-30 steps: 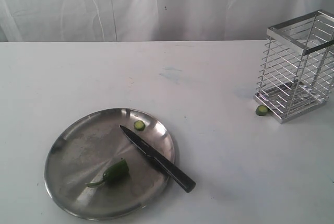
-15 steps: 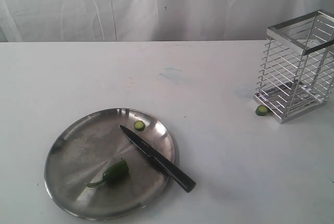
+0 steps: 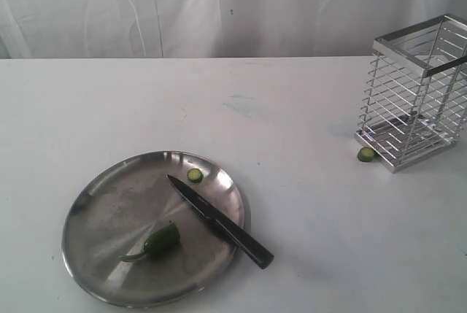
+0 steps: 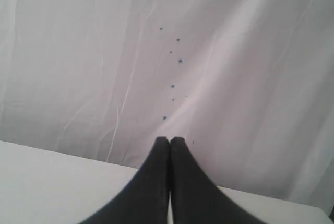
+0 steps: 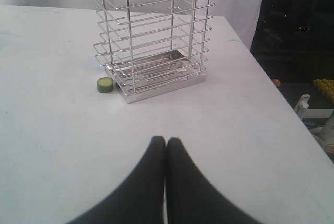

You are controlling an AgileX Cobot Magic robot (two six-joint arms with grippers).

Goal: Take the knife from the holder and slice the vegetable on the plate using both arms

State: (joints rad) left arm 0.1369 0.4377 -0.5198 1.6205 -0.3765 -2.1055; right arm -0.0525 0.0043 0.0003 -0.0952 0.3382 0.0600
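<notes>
The knife (image 3: 219, 221) lies flat with its dark blade on the plate (image 3: 102, 203) and its black handle over the plate's right rim onto the table. The vegetable (image 3: 160, 241), a small green chili with a curved stem, rests on the plate near the front. The wire holder (image 3: 417, 101) stands empty at the right; it also shows in the right wrist view as the holder (image 5: 154, 31). My left gripper (image 4: 170, 139) is shut and empty, facing the white backdrop. My right gripper (image 5: 166, 140) is shut and empty above bare table, short of the holder. Neither arm shows in the exterior view.
A round green slice (image 3: 195, 175) lies on the plate's far side. Another slice (image 3: 366, 154) sits on the table against the holder's base, seen too as the slice (image 5: 105, 84). The table's right edge (image 5: 271, 85) drops off beside the holder. A white curtain hangs behind.
</notes>
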